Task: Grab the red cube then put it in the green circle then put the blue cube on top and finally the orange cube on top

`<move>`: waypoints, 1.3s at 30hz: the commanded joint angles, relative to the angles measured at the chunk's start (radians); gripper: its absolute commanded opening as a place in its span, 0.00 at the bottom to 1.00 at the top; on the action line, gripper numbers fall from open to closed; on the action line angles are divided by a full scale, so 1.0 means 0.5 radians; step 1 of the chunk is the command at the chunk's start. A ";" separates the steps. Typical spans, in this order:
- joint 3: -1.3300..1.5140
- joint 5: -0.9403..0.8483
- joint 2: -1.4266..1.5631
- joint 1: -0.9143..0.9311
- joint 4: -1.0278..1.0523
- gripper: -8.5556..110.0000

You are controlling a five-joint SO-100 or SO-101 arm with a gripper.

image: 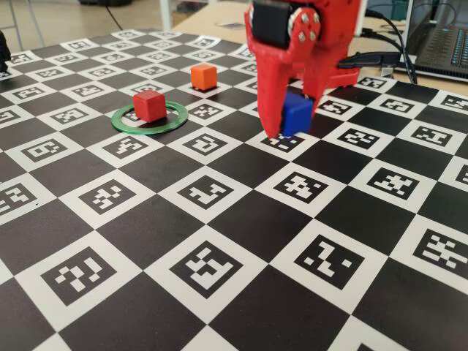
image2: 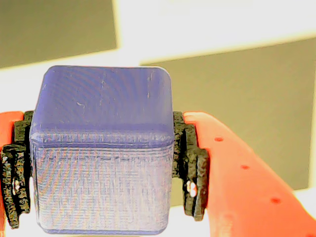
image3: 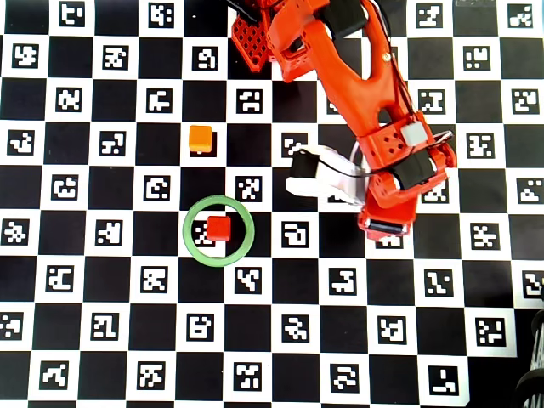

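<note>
Now my gripper (image: 281, 130) is squeezed tight on the blue cube (image: 296, 114), so I should carry it over and set it gently on the red cube (image: 149, 104) in the green circle (image: 119, 121).

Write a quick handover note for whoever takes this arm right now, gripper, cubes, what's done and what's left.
Gripper: shut on the blue cube, well above the board, to the right of the ring in the fixed view.
Red cube: inside the green circle; that step is done.
Orange cube: loose on the board beyond the ring.
Left: stack blue on red, then orange on top.
</note>
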 commanded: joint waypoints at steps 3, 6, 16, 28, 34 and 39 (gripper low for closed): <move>-0.034 -0.374 0.331 0.359 0.187 0.15; 0.043 -0.509 0.442 0.543 0.172 0.15; 0.012 -0.979 0.555 0.948 0.224 0.15; 0.067 -1.227 0.555 1.111 0.058 0.15; 0.077 -1.307 0.568 1.178 0.006 0.15; 0.071 -1.387 0.565 1.307 -0.031 0.15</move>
